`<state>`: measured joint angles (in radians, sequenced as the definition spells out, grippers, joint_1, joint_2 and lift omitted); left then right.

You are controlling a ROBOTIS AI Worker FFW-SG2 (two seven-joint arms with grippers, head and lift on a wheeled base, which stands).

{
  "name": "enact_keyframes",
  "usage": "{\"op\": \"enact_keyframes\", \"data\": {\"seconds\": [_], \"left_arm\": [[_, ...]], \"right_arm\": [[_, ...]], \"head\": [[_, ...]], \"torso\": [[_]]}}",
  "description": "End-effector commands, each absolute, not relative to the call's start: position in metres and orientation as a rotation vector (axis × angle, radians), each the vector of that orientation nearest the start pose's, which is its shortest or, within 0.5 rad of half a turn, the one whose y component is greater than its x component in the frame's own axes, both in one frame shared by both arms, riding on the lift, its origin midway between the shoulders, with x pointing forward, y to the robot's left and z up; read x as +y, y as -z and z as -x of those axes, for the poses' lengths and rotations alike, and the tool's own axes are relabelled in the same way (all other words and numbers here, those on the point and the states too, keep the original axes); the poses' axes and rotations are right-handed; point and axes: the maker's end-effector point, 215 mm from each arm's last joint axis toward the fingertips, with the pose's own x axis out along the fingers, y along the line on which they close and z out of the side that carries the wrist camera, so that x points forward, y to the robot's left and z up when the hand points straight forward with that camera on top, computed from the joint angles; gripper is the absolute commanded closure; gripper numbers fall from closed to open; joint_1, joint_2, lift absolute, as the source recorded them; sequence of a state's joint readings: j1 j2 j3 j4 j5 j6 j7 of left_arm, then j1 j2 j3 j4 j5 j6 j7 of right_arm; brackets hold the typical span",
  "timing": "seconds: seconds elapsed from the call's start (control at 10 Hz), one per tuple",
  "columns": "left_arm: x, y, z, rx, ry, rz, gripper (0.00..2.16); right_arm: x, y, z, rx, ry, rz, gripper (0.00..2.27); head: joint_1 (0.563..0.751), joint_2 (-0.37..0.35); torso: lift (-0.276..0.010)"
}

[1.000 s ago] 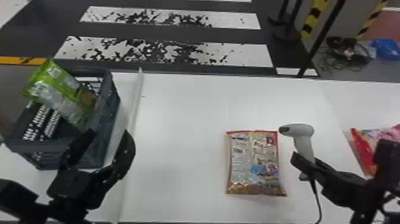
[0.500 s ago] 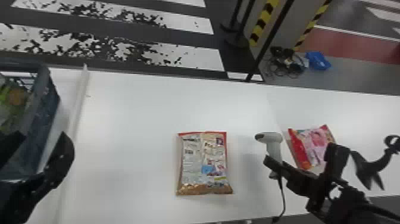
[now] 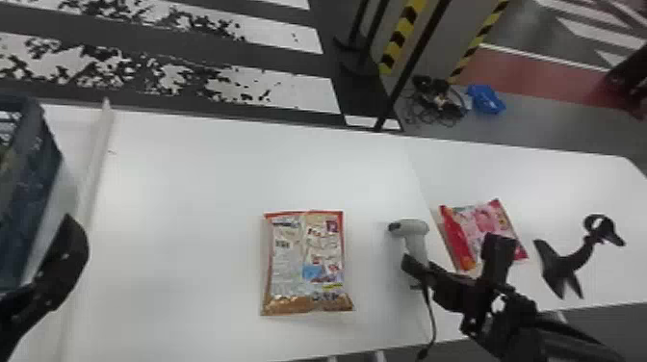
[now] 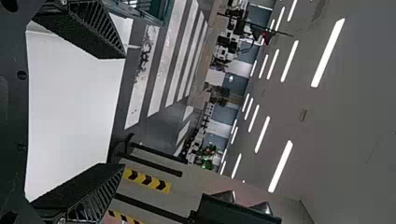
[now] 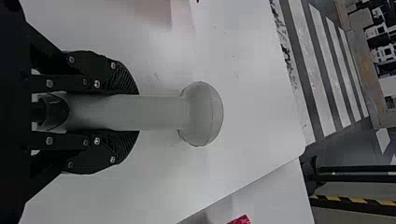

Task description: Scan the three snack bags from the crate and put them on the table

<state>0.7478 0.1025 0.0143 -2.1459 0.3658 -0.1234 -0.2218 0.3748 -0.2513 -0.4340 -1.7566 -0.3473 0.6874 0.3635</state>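
In the head view, a snack bag (image 3: 308, 262) with red edges lies flat mid-table. Just right of it, my right gripper (image 3: 415, 275) holds the pale grey scanner (image 3: 414, 229) upright. The right wrist view has my right gripper (image 5: 128, 113) shut around the handle of the scanner (image 5: 201, 114). A pink-and-red snack bag (image 3: 484, 228) lies farther right. My left gripper (image 3: 67, 260) is beside the dark crate (image 3: 36, 192), cut off by the left edge. In the left wrist view, the left gripper (image 4: 119, 111) has its fingers wide apart, nothing between them.
A black scanner stand (image 3: 568, 262) is on the right-hand white table, beyond the pink bag. The scanner's cable (image 3: 432, 313) hangs over the front edge. A raised white strip (image 3: 91, 168) runs between crate and table (image 3: 192, 192). Black posts stand behind.
The head view has turned to the right, bringing the whole pink bag and the stand into sight. My right gripper with the scanner has moved right, away from the mid-table bag.
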Motion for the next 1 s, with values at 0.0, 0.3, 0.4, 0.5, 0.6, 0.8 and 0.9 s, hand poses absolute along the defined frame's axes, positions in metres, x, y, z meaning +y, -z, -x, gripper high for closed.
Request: {"op": "enact_keyframes", "data": {"seconds": [0.0,0.3,0.4,0.5,0.6,0.8,0.9], "left_arm": [[0.201,0.336,-0.368,0.027,0.225,0.281,0.04],[0.200,0.335,-0.369,0.027,0.226,0.279,0.04],[0.201,0.336,-0.369,0.029,0.225,0.277,0.04],[0.201,0.335,-0.370,0.027,0.225,0.277,0.04],[0.201,0.336,-0.370,0.031,0.224,0.280,0.04],[0.198,0.335,-0.370,0.030,0.231,0.277,0.04],[0.197,0.334,-0.368,0.030,0.233,0.276,0.04]], "right_arm": [[-0.432,0.535,-0.384,0.691,0.011,-0.233,0.45],[-0.434,0.520,-0.388,0.671,0.011,-0.205,0.02],[-0.427,0.496,-0.387,0.642,-0.006,-0.192,0.05],[-0.409,0.472,-0.379,0.645,-0.053,-0.214,0.05],[-0.377,0.459,-0.366,0.697,-0.156,-0.309,0.07],[-0.319,0.454,-0.342,0.837,-0.325,-0.445,0.07],[-0.302,0.463,-0.336,0.909,-0.370,-0.496,0.07]], "head": [[0.695,-0.335],[0.695,-0.341],[0.695,-0.341],[0.695,-0.340],[0.695,-0.323],[0.695,-0.256],[0.695,-0.215]], "torso": [[-0.094],[-0.094],[-0.094],[-0.094],[-0.094],[-0.094],[-0.094]]}}
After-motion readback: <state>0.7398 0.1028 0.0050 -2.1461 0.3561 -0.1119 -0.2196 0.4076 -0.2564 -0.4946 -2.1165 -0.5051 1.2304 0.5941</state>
